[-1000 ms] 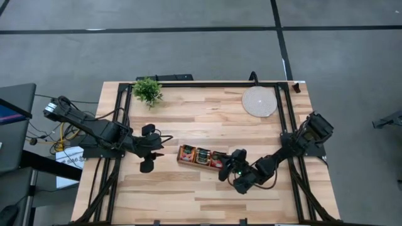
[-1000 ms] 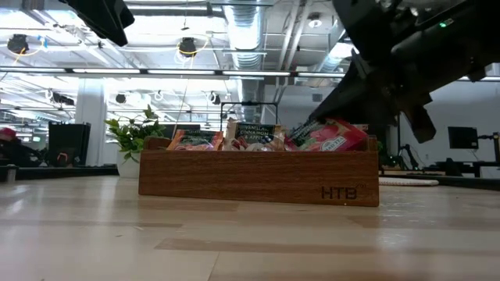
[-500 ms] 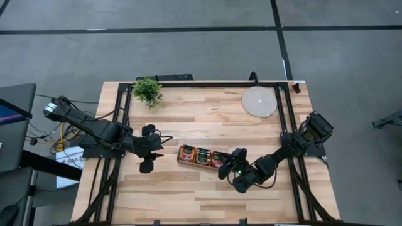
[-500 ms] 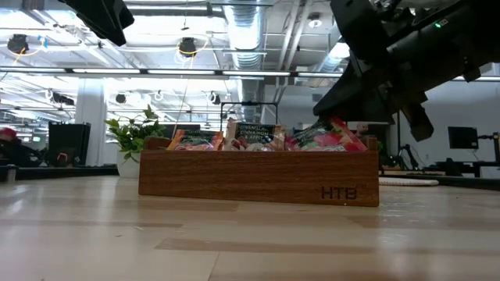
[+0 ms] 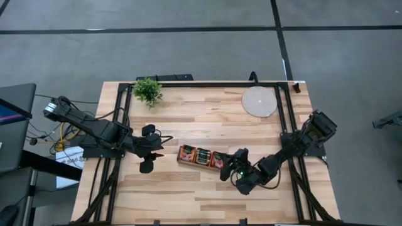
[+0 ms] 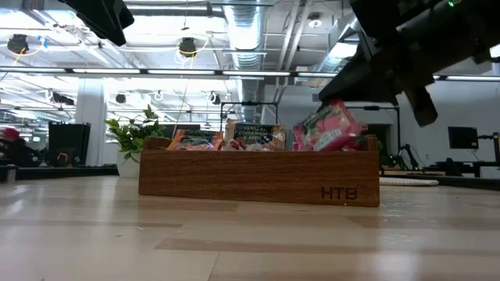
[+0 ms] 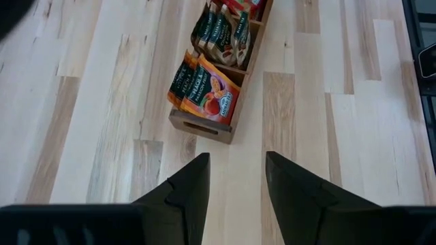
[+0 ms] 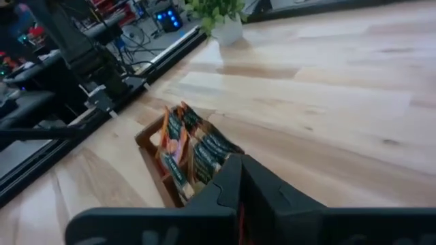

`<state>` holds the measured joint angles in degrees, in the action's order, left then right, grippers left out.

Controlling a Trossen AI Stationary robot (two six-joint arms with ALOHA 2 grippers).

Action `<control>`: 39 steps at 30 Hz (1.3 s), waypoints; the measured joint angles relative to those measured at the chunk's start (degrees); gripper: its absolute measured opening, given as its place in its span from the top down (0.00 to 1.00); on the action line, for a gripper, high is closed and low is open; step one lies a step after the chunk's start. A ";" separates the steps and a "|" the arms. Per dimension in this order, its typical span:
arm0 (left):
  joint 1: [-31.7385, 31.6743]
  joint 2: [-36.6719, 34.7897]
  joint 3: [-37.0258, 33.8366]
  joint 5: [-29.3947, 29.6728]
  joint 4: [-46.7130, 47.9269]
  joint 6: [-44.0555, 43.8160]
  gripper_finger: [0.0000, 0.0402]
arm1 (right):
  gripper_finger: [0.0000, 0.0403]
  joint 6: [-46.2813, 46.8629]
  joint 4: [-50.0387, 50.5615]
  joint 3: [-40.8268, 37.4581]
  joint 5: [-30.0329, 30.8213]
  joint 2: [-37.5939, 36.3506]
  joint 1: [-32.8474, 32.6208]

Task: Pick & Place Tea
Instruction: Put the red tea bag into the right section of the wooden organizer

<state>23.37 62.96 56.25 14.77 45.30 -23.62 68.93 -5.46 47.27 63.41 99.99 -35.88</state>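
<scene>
The right gripper (image 5: 226, 168) hangs over the end compartment of the wooden tray (image 6: 258, 177), its jaws clenched on a red tea sachet (image 6: 326, 129) lifted above the tray's rim and tilted, its flat face toward the low camera. More sachets (image 7: 208, 95) stand on edge in the tray, whose long axis runs from these jaws toward the left gripper (image 5: 149, 148). That gripper waits just off the tray's other end, jaws released and apart. Bare desk (image 5: 188, 194) lies open on both long sides of the tray; a plant (image 5: 147, 90) and round mat (image 5: 260, 102) sit far off by the back edge.
</scene>
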 joint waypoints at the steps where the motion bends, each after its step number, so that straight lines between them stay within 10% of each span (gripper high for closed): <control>1: 0.00 0.00 0.00 0.00 0.00 0.00 0.66 | 1.00 -0.70 -0.05 0.00 0.05 -0.45 0.03; 39: 0.00 0.00 0.04 -0.04 -0.44 -0.09 0.66 | 0.96 4.17 2.02 0.00 8.51 4.37 -0.85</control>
<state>23.37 62.96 56.29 14.72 44.86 -23.71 73.10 -3.44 47.27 71.92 104.36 -36.73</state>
